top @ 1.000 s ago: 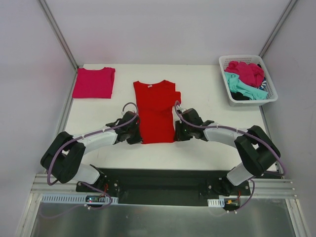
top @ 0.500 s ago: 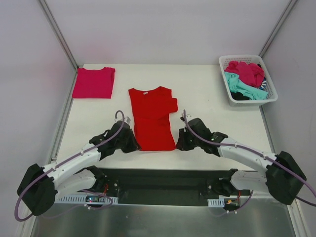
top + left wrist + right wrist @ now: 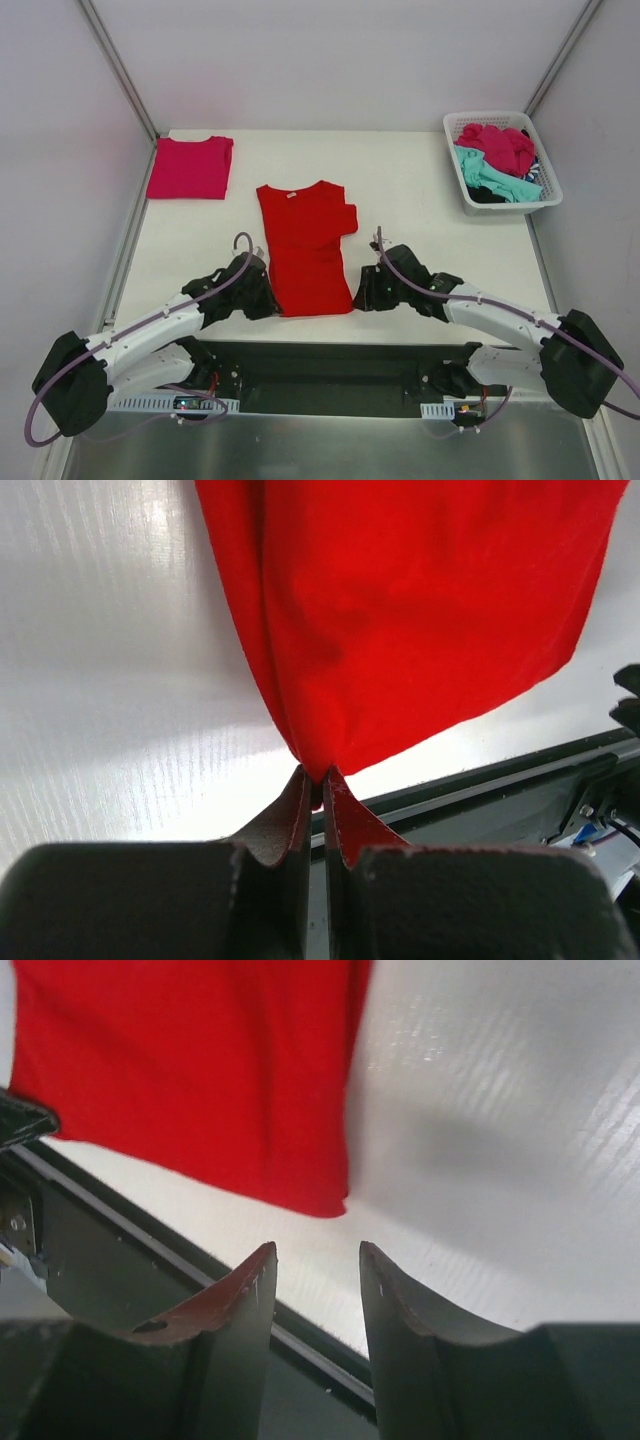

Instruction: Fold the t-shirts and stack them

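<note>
Fingers [image 3: 287, 815] of the left tool [image 3: 318, 780] are pressed tight together. They pinch the near left corner of the red t-shirt [image 3: 400, 610]. The cloth goes up from that pinch in a point and then spreads out wide.

The right tool [image 3: 317, 1255] is open, with a gap between its two sides. Nothing is in the gap. The near right corner of the red t-shirt lies just in front of it, flat on the white desk [image 3: 500, 1110], and does not touch it.

From above, both tools are low at the near edge of the desk, one on each side of the red t-shirt. The black rail [image 3: 330, 365] that holds the arms runs just on the near side of them. The red t-shirt lies in the middle of the desk. It looks like a long, narrow shape, with the neck at the far end and one short sleeve sticking out on the right. The near end lies close to the edge of the desk.

A pink t-shirt [image 3: 190, 167] sits at the far left corner of the desk. It is folded into a neat square and is well apart from the red one.

A white basket [image 3: 548, 195] stands at the far right corner. Inside it are a magenta t-shirt [image 3: 497, 145], a teal t-shirt [image 3: 487, 177] and some dark cloth [image 3: 485, 195], all bunched up together.
</note>
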`<act>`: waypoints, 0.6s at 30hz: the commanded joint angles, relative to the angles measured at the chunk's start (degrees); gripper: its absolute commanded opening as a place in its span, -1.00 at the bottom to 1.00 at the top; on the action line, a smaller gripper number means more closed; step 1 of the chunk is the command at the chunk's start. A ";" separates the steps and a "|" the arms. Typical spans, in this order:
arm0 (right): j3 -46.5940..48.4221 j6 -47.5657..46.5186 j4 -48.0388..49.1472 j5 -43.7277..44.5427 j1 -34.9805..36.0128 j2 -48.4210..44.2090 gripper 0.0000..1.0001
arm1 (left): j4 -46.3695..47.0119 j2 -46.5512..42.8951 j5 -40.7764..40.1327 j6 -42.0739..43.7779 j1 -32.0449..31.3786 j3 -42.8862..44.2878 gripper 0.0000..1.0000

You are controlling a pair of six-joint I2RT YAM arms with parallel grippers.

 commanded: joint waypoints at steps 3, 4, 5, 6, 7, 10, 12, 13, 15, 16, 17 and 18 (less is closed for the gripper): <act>-4.84 2.93 14.00 -10.87 -5.40 6.54 -0.19 | -1.14 3.00 -1.72 1.07 -0.51 3.82 -1.00; -4.93 3.20 14.98 -11.40 -5.83 7.25 -0.21 | -1.14 3.43 -1.63 1.07 -0.52 3.99 -1.00; -4.85 3.20 15.60 -11.67 -5.93 8.13 -0.22 | -1.14 3.52 -1.72 1.24 -0.52 4.08 -1.00; -4.67 3.28 16.74 -12.02 -5.93 8.74 -0.23 | -1.14 3.79 -1.72 1.33 -0.43 4.17 -1.00; -4.50 3.20 17.27 -12.11 -6.01 10.14 -0.24 | -1.14 3.96 -1.81 1.42 -0.51 4.17 -1.00; -3.80 3.20 19.21 -12.64 -6.01 12.52 -0.27 | -1.14 3.97 -1.72 1.33 -0.52 4.00 -1.00; -2.57 2.85 19.91 -12.99 -6.01 13.93 -0.28 | -1.14 3.88 -1.81 1.16 -0.43 3.73 -1.00; -2.13 2.85 20.00 -12.99 -6.01 14.46 -0.29 | -1.14 3.88 -1.72 1.16 -0.51 3.64 -1.00; -0.72 2.58 20.35 -13.34 -6.01 16.13 -0.31 | -1.14 3.79 -1.72 1.16 -0.43 3.47 -1.00; -0.37 2.15 20.35 -13.34 -6.01 16.57 -0.31 | -1.14 3.70 -1.63 1.07 -0.51 3.38 -1.00; 0.16 1.97 20.35 -13.43 -6.01 17.79 -0.32 | -1.14 3.70 -1.63 1.07 -0.43 3.29 -1.00; 0.95 1.71 20.44 -13.60 -6.10 18.33 -0.32 | -1.14 3.79 -1.63 0.98 -0.43 3.20 -1.00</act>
